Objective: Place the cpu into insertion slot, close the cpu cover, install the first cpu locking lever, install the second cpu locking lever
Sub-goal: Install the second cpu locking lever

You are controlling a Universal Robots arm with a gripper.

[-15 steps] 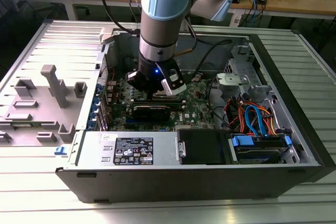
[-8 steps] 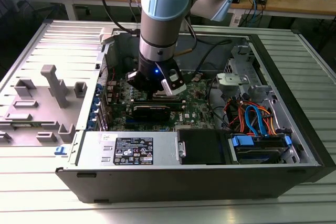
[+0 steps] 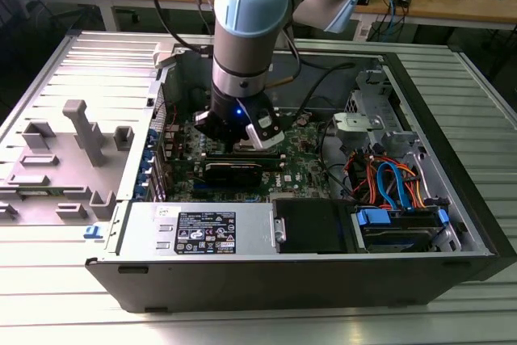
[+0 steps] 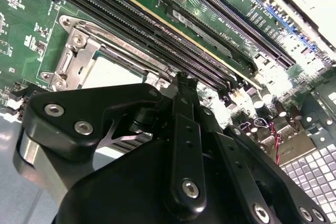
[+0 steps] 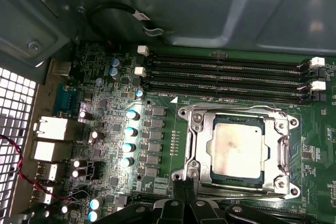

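The cpu [image 5: 236, 148], a flat silvery square, lies in the insertion slot [image 5: 283, 184] on the green motherboard. The cpu cover [image 5: 202, 140], a silvery frame, lies flat around it. One thin wire locking lever [image 5: 236, 109] runs along the side toward the memory slots, and another lever [image 5: 252, 189] runs along the opposite side. My gripper [image 5: 185, 192] is shut, with its tips at the socket corner by that second lever's end. In the second wrist view the gripper [image 4: 181, 85] stands just beside the cpu [image 4: 107, 72] and cover [image 4: 100, 40]. In the exterior view the gripper [image 3: 242, 145] is down inside the case.
Long black memory slots [image 5: 226, 77] run beside the socket. The open computer case [image 3: 452, 199] holds a black drive [image 3: 315, 224], orange and blue cables [image 3: 388, 183] and a power supply [image 3: 202, 232]. Grey fixture blocks [image 3: 77, 131] stand on the exterior view's left.
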